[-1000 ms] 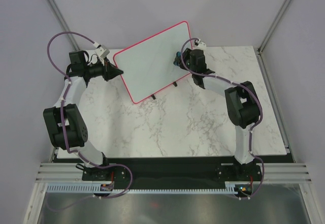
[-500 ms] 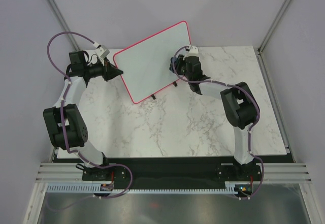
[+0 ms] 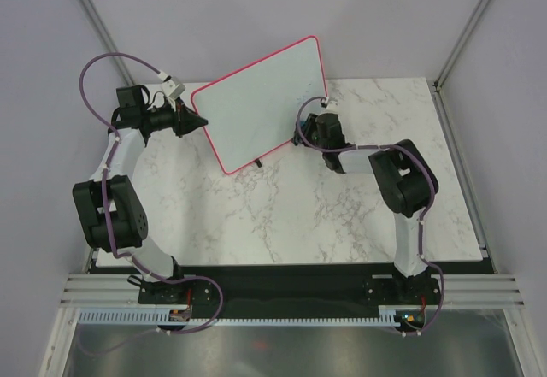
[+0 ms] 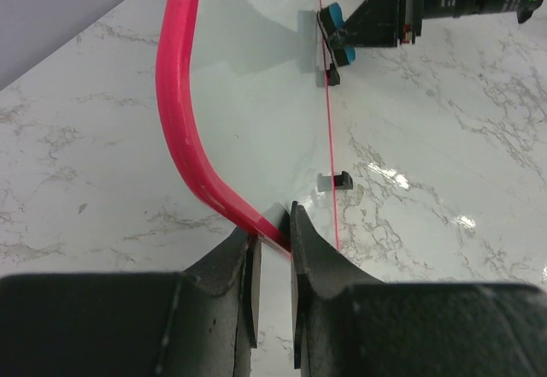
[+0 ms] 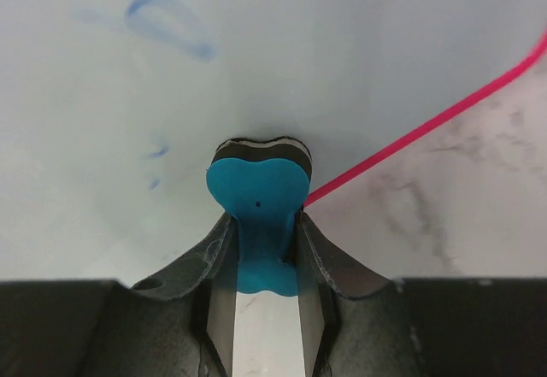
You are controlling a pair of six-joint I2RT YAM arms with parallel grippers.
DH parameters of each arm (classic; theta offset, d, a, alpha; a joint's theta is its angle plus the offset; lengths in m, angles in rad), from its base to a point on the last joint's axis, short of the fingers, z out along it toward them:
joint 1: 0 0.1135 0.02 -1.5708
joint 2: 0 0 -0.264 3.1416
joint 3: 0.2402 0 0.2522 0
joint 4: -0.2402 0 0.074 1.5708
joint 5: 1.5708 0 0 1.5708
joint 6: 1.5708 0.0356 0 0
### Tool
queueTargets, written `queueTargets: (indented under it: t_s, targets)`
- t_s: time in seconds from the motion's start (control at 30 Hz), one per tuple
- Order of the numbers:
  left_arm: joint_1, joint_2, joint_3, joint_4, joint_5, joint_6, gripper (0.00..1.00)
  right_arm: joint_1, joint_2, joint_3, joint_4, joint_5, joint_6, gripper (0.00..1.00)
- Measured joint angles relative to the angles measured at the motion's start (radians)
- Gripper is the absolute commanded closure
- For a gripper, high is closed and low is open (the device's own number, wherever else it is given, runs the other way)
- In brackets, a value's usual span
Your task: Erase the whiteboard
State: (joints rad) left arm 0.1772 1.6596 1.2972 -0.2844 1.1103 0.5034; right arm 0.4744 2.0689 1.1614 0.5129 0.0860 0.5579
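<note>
One whiteboard [image 3: 261, 103] stands on the table [image 3: 282, 215], its red-framed corner clenched in the left end effector [image 4: 272, 242]. The right end effector [image 5: 261, 233] grasps one blue eraser [image 5: 258, 191], pressed against the board.

The whiteboard [image 3: 261, 103] stands tilted across the far middle of the desk [image 3: 282, 223] and bars any pass from front to back there. The left tool [image 3: 197, 121] clamps its left corner, closing that side. The right tool [image 3: 309, 129], pinching a blue eraser [image 5: 258, 191], sits at the board's lower right edge, and its forearm [image 3: 359, 149] lies low across the right. Bare marble lies open in front of the board between both arms, and at the far right corner
</note>
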Motion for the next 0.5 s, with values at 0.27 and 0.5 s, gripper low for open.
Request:
queueTargets:
  t_s: [0.27,0.5]
  targets:
    - [0.0,-0.003,0.001,-0.014,0.003,0.023,0.98,-0.104,0.0,0.089,-0.006,0.013,0.011,1.0]
    - [0.0,-0.004,0.003,-0.023,0.016,0.027,0.98,-0.076,0.002,0.173,0.009,-0.019,0.022,1.0]
